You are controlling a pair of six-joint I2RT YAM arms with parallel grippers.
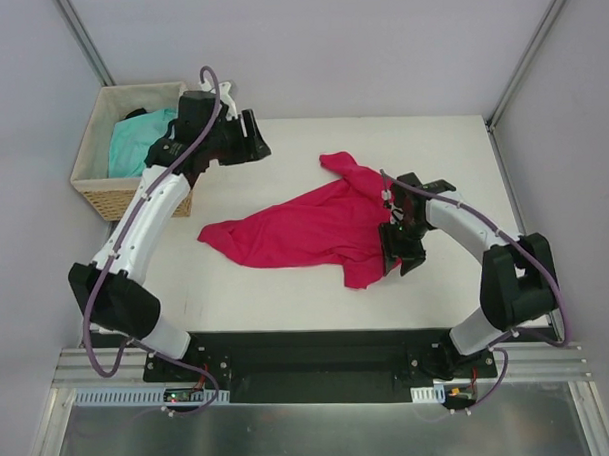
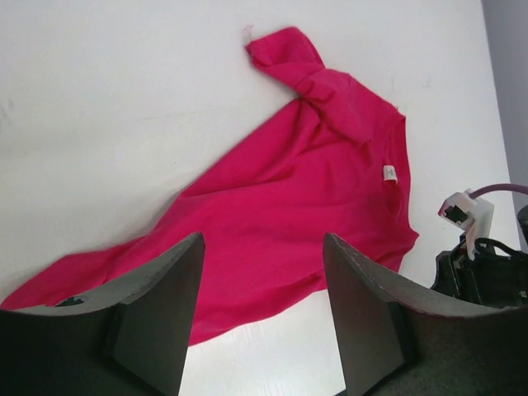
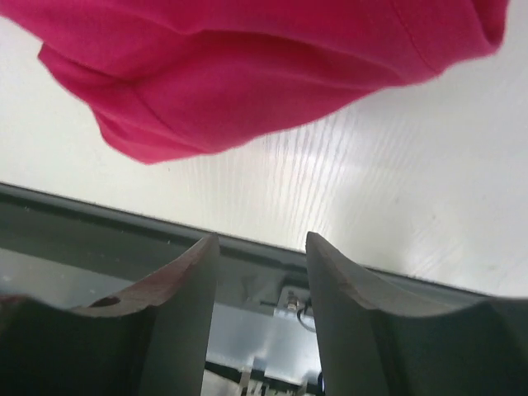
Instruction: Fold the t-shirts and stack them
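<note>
The crimson-pink t-shirt (image 1: 305,233) lies crumpled and spread across the middle of the table, one sleeve pointing to the back. Its white neck label (image 2: 389,173) shows in the left wrist view. The turquoise t-shirt (image 1: 141,144) is bunched inside the basket. My left gripper (image 1: 260,145) hovers at the back left, apart from the pink t-shirt (image 2: 313,190), open with nothing between its fingers (image 2: 177,280). My right gripper (image 1: 404,263) stands at the pink t-shirt's right edge, open and empty (image 3: 261,243), with a fold of pink cloth (image 3: 247,66) just beyond its fingertips.
A woven wicker basket (image 1: 108,200) stands at the back left corner beside the table. The table's near edge (image 3: 247,243) and the black base rail (image 1: 309,353) lie just below the right gripper. Grey walls enclose the table.
</note>
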